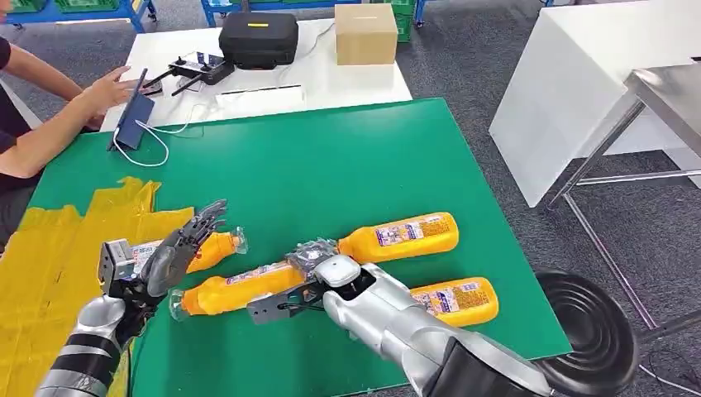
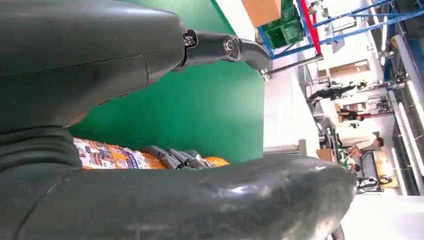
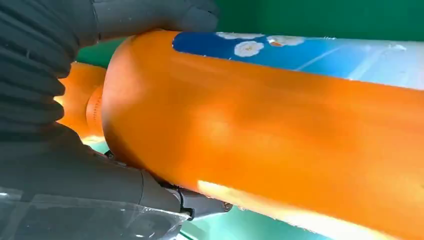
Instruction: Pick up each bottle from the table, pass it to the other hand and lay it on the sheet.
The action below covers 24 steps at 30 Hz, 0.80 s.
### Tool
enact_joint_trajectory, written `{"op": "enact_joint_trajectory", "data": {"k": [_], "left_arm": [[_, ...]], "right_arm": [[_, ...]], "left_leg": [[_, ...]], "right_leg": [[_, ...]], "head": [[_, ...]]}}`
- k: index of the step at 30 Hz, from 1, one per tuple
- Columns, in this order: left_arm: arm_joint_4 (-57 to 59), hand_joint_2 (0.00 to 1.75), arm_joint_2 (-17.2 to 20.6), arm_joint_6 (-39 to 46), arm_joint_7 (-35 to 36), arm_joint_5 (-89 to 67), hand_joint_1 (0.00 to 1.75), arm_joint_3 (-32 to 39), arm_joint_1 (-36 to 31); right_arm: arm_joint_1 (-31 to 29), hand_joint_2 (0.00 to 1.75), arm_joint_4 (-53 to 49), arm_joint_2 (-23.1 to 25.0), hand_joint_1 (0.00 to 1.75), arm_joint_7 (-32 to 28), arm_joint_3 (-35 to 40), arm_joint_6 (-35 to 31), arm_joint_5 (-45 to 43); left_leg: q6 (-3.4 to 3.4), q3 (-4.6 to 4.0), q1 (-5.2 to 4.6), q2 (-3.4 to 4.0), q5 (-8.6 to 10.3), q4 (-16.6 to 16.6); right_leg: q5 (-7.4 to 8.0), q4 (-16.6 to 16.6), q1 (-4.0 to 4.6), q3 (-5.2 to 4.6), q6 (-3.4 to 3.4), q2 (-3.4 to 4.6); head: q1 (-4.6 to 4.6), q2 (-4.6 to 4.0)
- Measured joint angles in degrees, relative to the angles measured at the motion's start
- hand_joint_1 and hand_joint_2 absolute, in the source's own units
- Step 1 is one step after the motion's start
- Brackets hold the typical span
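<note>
My right hand [image 1: 318, 263] grips an orange bottle [image 1: 231, 289] around its bottom end, low over the green table [image 1: 331, 157], cap end towards my left; up close the bottle [image 3: 260, 130] shows with my thumb [image 3: 150, 17] on it. My left hand [image 1: 178, 248] hovers with its fingers spread over another orange bottle [image 1: 216, 248] that lies at the edge of the yellow sheet [image 1: 58, 265]. From the left wrist, one finger [image 2: 225, 47] is stretched out and the gripped bottle's label [image 2: 105, 155] shows beyond. Two more bottles [image 1: 401, 236] [image 1: 459, 299] lie to the right.
A person's arm [image 1: 50, 116] and a blue tablet [image 1: 132, 120] are at the table's far left corner. Behind stands a white table [image 1: 355, 83] with a black case [image 1: 258, 37] and a cardboard box [image 1: 365, 33]. A black round base [image 1: 591, 331] sits by the right edge.
</note>
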Motion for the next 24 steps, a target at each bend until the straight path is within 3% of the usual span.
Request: {"op": "enact_joint_trajectory", "data": {"k": [4, 10, 13, 17, 19, 24], "left_arm": [[0.0, 0.00, 0.0, 0.6, 0.3, 0.1, 0.00, 0.0, 0.1], [-4.6, 0.00, -1.5, 6.0, 3.3, 4.6, 0.00, 3.6, 5.1], [-12.9, 0.00, -5.9, 12.5, 3.3, 11.1, 0.00, 10.6, 10.5], [-23.6, 0.00, -12.8, 35.3, -2.6, 12.2, 0.00, 22.6, 12.9], [-28.2, 0.00, -15.4, 42.2, -6.0, 13.0, 0.00, 27.6, 13.2], [-34.9, 0.00, -19.1, 46.8, -7.7, 15.7, 0.00, 34.9, 14.0]], "right_arm": [[0.3, 1.75, 0.1, 0.0, 1.75, 1.6, -0.2, -2.7, -1.1], [2.3, 1.75, -1.3, -1.1, 1.75, 0.7, -7.2, -15.3, -8.6], [7.0, 1.75, -12.6, -3.9, 1.75, -2.5, -14.3, -15.7, -15.3], [12.2, 1.75, -25.5, -6.6, 1.75, -2.6, -20.0, -13.4, -19.6], [13.9, 1.75, -29.1, -7.6, 1.75, -2.6, -20.7, -13.2, -20.5], [16.1, 1.75, -33.5, -8.6, 1.75, -3.0, -20.7, -13.5, -21.7]], "left_leg": [[0.00, 0.02, 0.01, 0.00, 0.00, 0.0], [0.02, -0.29, 0.00, 0.00, 0.03, 0.0], [0.02, -0.41, 0.00, 0.17, -0.01, 0.0], [0.01, -0.69, 0.01, 0.12, -0.06, 0.0], [0.00, -0.73, 0.01, 0.12, -0.08, 0.0], [-0.01, -0.76, 0.01, 0.09, -0.07, 0.0]], "right_leg": [[0.00, 0.0, 0.00, 0.03, 0.00, 0.00], [0.03, 0.0, -0.01, -0.18, 0.00, 0.00], [0.02, 0.0, 0.00, -0.36, 0.01, 0.11], [0.00, 0.0, 0.00, -0.61, 0.03, 0.07], [-0.01, 0.0, 0.01, -0.68, 0.02, 0.09], [-0.02, 0.0, 0.01, -0.70, 0.01, 0.07]], "head": [[0.00, 0.00], [0.02, 0.00], [-0.02, 0.00], [0.04, 0.00], [0.07, 0.00], [0.06, 0.00]]}}
